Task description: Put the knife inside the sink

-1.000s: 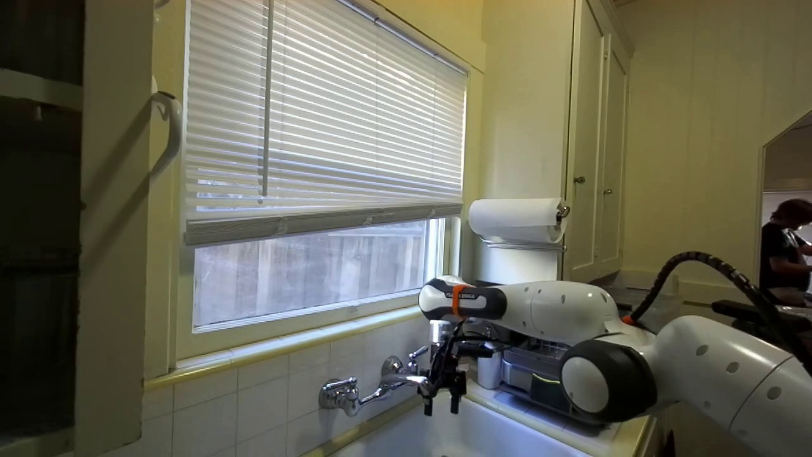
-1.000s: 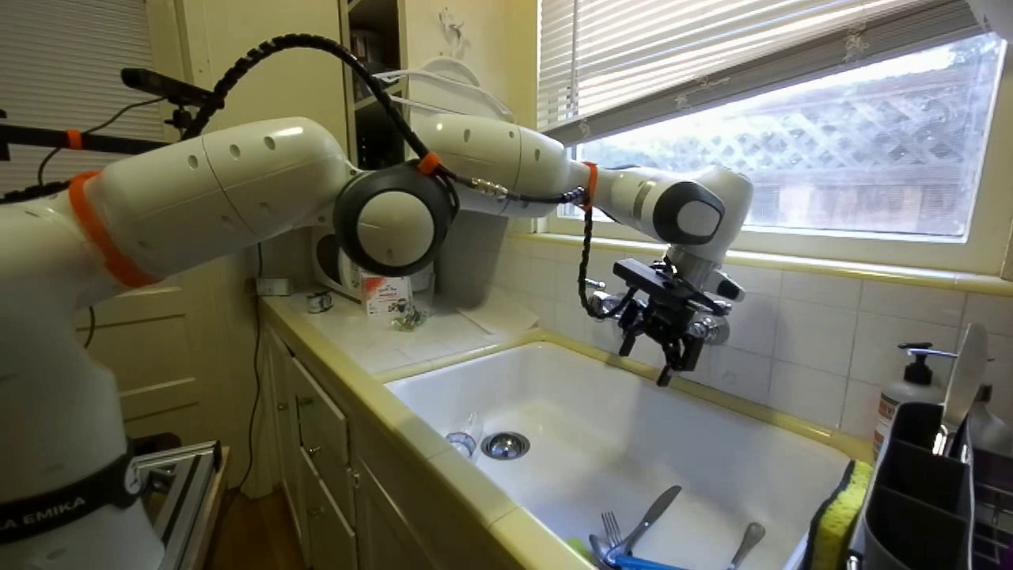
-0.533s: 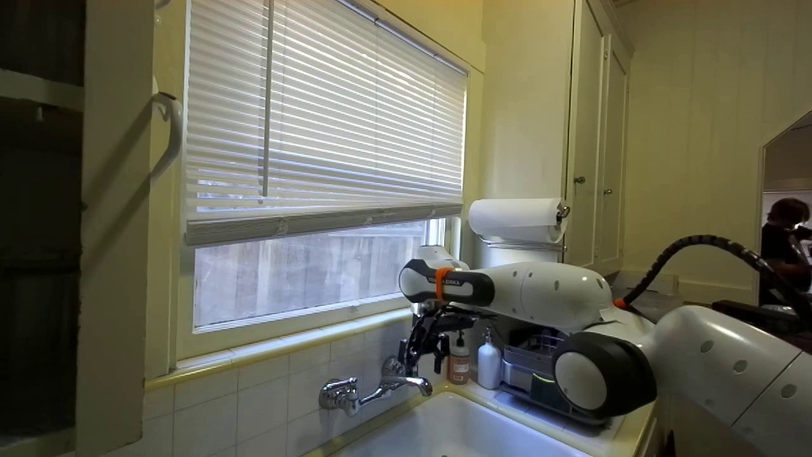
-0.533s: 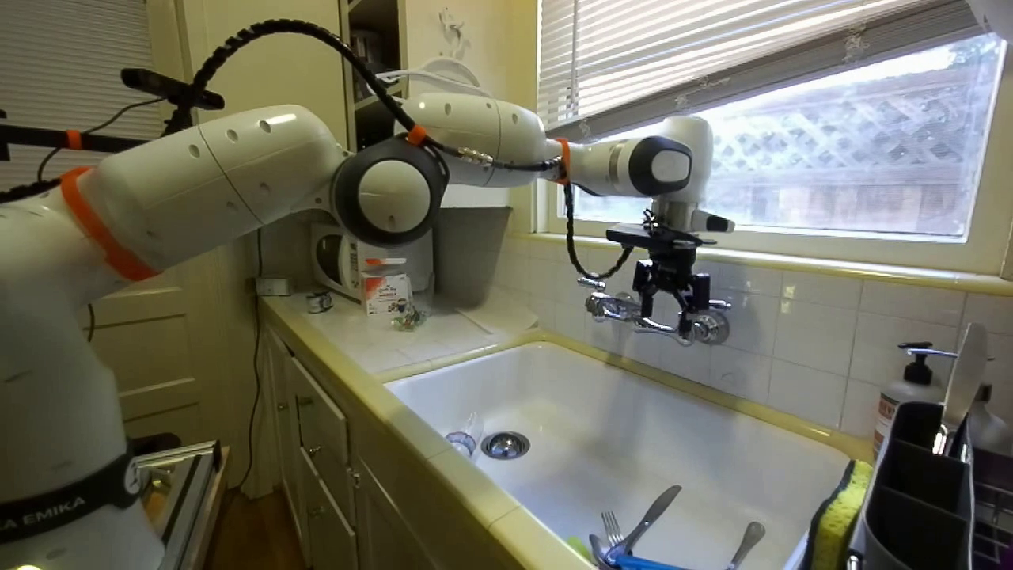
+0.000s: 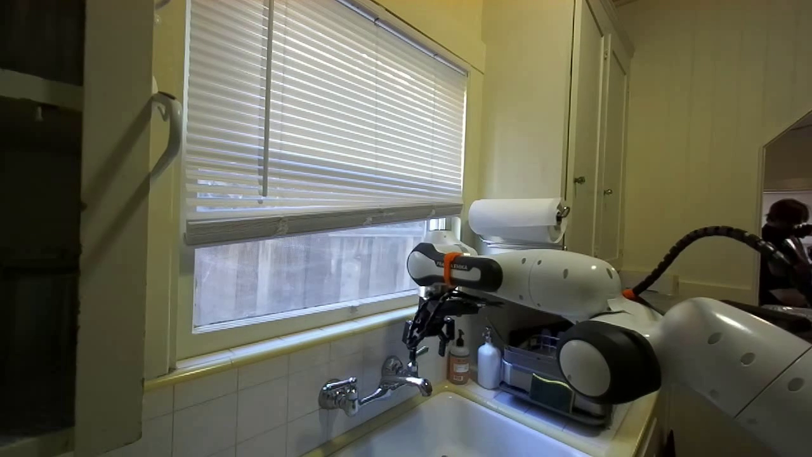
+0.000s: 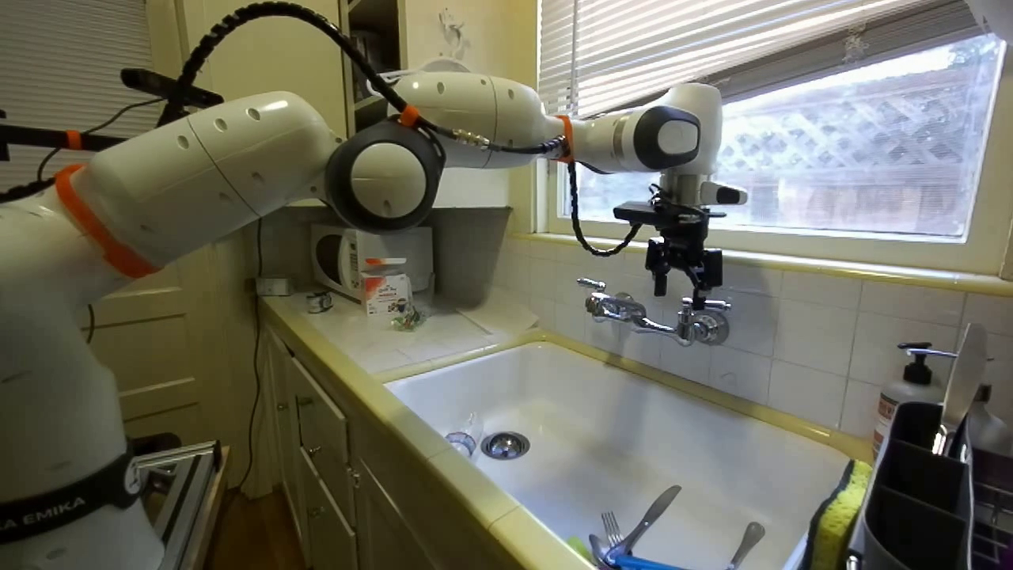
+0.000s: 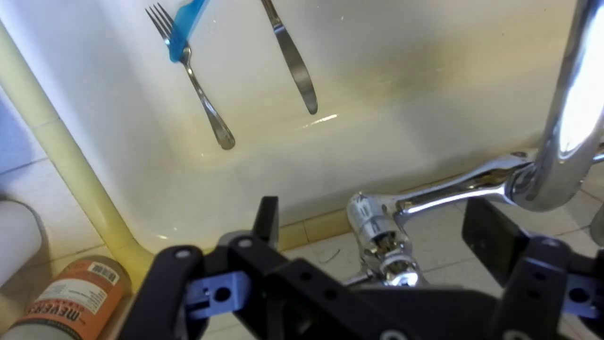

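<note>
The pale cream-white sink (image 6: 586,396) shows in both exterior views (image 5: 457,431) and in the wrist view (image 7: 132,104). A silver table knife (image 6: 653,511) lies on the sink floor; it also shows in the wrist view (image 7: 295,61). A broad pale blade-like piece (image 6: 965,380) stands in the dark holder; I cannot tell whether it is a knife. My gripper (image 6: 680,297) is open with nothing between its fingers. It hangs above the sink's back edge, at the chrome tap (image 6: 621,309), and in the wrist view the fingers (image 7: 373,208) frame one tap handle.
A fork (image 7: 203,94) and a blue utensil (image 7: 184,30) lie in the sink, with a clear cup-like thing (image 6: 464,439) by the drain. A sponge (image 6: 840,514), the dark holder (image 6: 910,491) and soap bottles (image 5: 458,362) stand at the sink's end. The window sill (image 6: 791,265) is behind the gripper.
My arm and gripper have risen from low over the sink's back edge to above tap height. The gripper stays open, and the things in the sink have not moved.
</note>
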`<control>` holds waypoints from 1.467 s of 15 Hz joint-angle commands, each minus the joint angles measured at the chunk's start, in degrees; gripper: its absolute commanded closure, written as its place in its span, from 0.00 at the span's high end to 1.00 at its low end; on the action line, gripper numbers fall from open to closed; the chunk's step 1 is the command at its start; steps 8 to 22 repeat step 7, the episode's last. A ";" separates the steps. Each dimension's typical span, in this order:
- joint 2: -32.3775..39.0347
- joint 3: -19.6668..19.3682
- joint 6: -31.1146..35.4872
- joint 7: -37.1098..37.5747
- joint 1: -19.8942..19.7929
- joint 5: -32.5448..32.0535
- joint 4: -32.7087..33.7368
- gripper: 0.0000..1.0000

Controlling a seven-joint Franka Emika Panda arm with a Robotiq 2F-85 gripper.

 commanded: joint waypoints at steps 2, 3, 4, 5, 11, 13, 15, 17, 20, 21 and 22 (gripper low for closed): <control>-0.58 0.32 1.46 -3.76 0.22 -0.02 0.45 1.00; -0.87 0.32 1.51 -4.27 0.27 -0.02 0.48 1.00; -0.92 0.32 1.51 -4.24 0.27 -0.02 0.47 1.00; -0.90 0.30 1.51 -4.24 0.25 -0.02 0.40 1.00; -0.83 0.27 1.51 -4.24 0.24 -0.02 0.32 1.00; -0.83 0.27 1.51 -4.24 0.24 -0.02 0.32 1.00; -0.83 0.27 1.51 -4.24 0.24 -0.02 0.32 1.00; -0.83 0.27 1.51 -4.24 0.24 -0.02 0.32 1.00; -0.83 0.27 1.51 -4.24 0.24 -0.02 0.32 1.00; -0.83 0.27 1.51 -4.24 0.24 -0.02 0.32 1.00; -0.83 0.27 1.51 -4.24 0.24 -0.02 0.32 1.00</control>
